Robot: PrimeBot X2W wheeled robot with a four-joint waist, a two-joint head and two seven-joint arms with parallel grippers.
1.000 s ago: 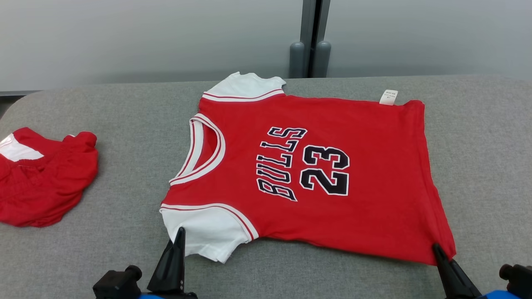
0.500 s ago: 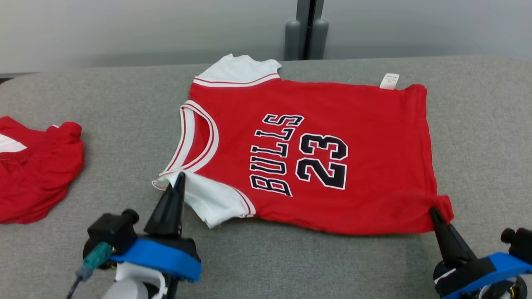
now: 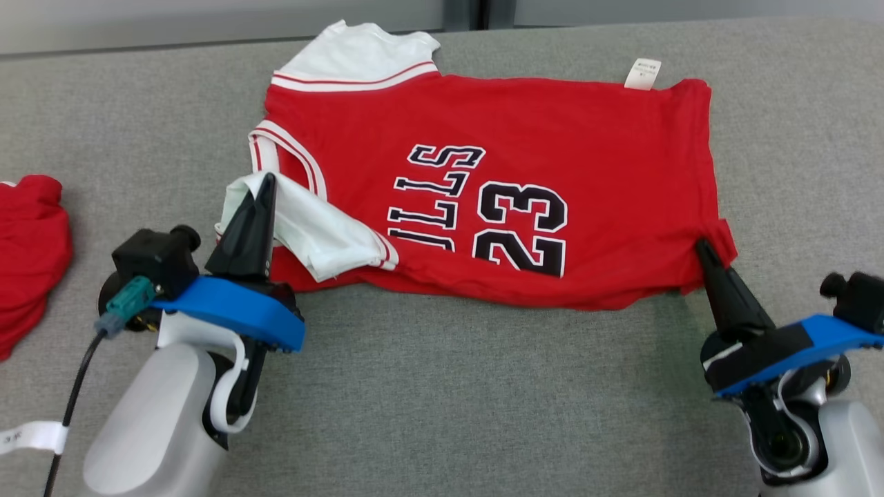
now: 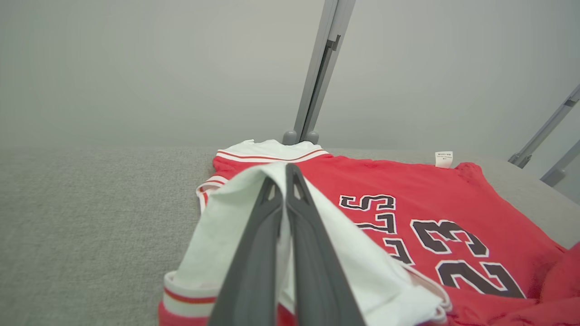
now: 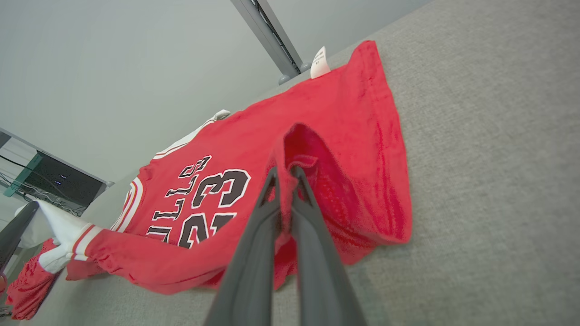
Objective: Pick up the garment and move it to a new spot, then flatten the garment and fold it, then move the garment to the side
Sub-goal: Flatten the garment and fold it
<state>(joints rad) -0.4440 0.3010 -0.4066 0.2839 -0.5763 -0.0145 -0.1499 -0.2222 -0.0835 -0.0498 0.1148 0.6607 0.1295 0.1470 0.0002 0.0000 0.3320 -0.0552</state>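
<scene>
Spread on the far middle of the grey padding point(image 3: 449, 386): a red jersey point(image 3: 608, 159), long axis left to right, neck to the left, hem to the right. Near white sleeve point(image 3: 324, 231) pinched in the left gripper point(image 3: 266, 181) and folded over the chest; near hem corner point(image 3: 722, 238) pinched in the right gripper point(image 3: 703, 245).

Wide bare counter point(image 3: 442, 400) lies open along the near side and right of the jersey point(image 3: 587, 138). A crumpled red garment point(image 3: 27, 255) blocks the left edge; the wall point(image 4: 136, 68) and grey post point(image 4: 317, 77) close off the far edge
</scene>
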